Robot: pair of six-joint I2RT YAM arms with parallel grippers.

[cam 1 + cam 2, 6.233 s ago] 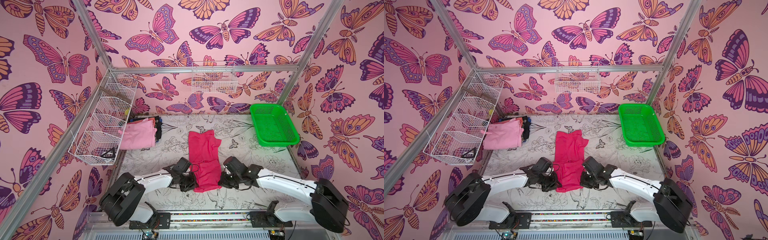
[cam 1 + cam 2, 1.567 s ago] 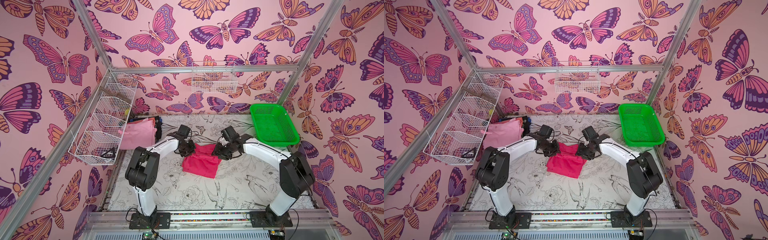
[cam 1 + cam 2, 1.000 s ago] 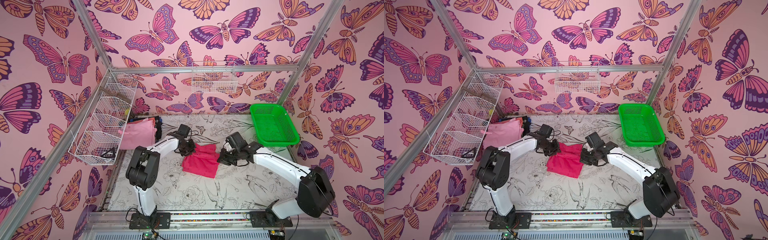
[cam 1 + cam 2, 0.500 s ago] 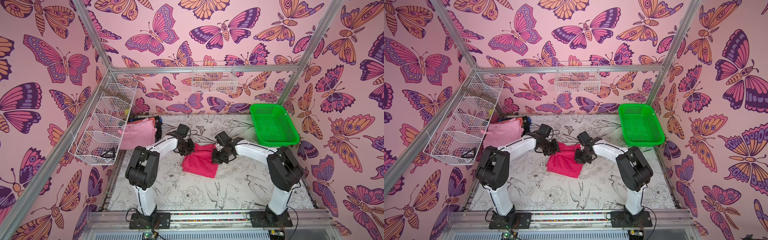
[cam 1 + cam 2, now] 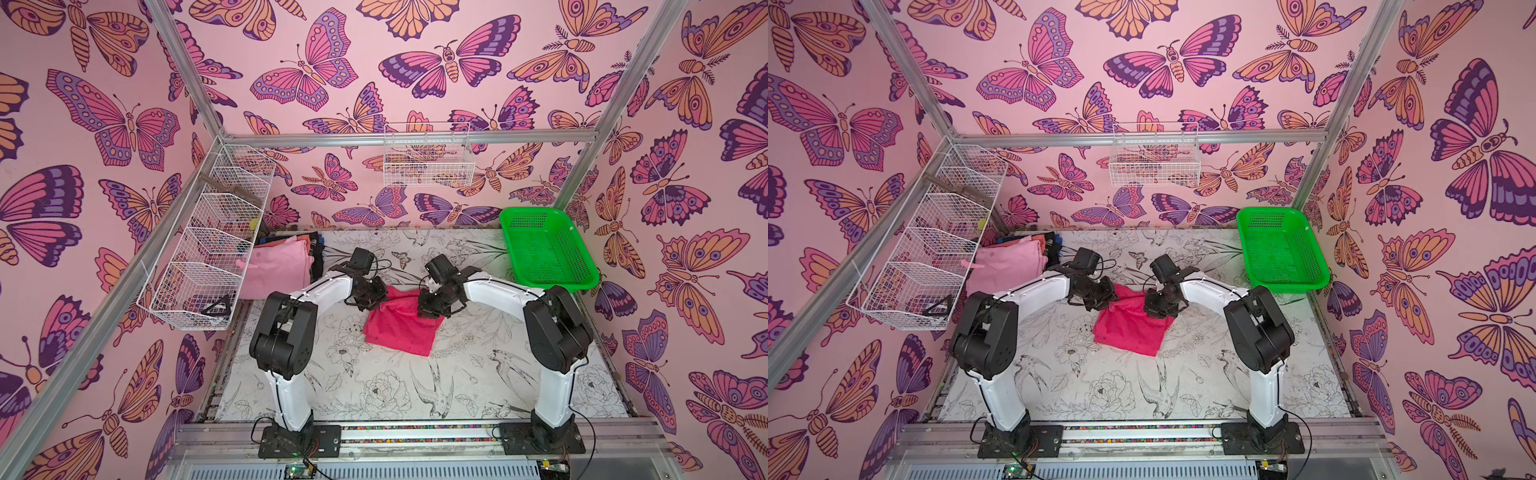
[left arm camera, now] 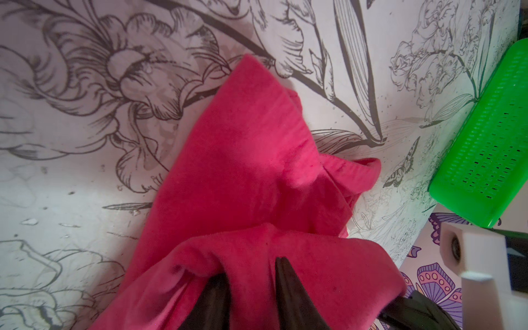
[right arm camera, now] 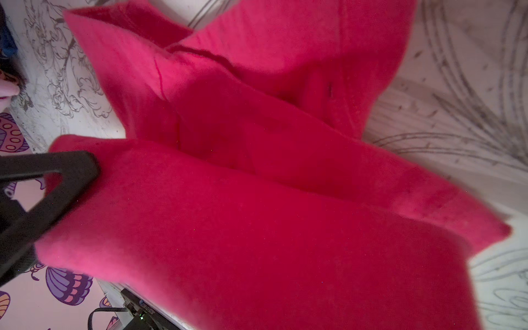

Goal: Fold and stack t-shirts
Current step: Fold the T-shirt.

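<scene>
Since a second ago the right arm has swung back in from the shirt's right edge. The right gripper [image 5: 430, 308] now sits on the far right corner of the crimson t-shirt [image 5: 401, 332], which lay at full length six seconds back and is now folded short.

Top views: both arms rise from the near rail with elbows high and forearms angled inward and down. The left gripper [image 5: 1100, 301] and the right gripper [image 5: 1156, 308] meet the shirt's far edge from opposite sides. The crimson t-shirt [image 5: 1129, 332] lies mid-table [image 5: 374, 395], and its far edge is puckered between them. A light pink t-shirt [image 5: 278, 270] tops a pile in the far left corner. A green basket [image 5: 552, 286] stands far right. White wire baskets [image 5: 199, 257] hang on butterfly-papered walls.

Left wrist view: the left gripper [image 6: 251, 267] has its black fingers [image 6: 291, 294] a little apart, with a bunched fold of the crimson t-shirt [image 6: 243, 160] between them. I cannot tell whether they pinch it or have let go. The table [image 6: 85, 171] carries line-drawn flowers.

Right wrist view: the crimson t-shirt [image 7: 257, 214] fills most of the frame and hides the right gripper's fingers. The claw is clenched on a fold lifted close to the lens.
</scene>
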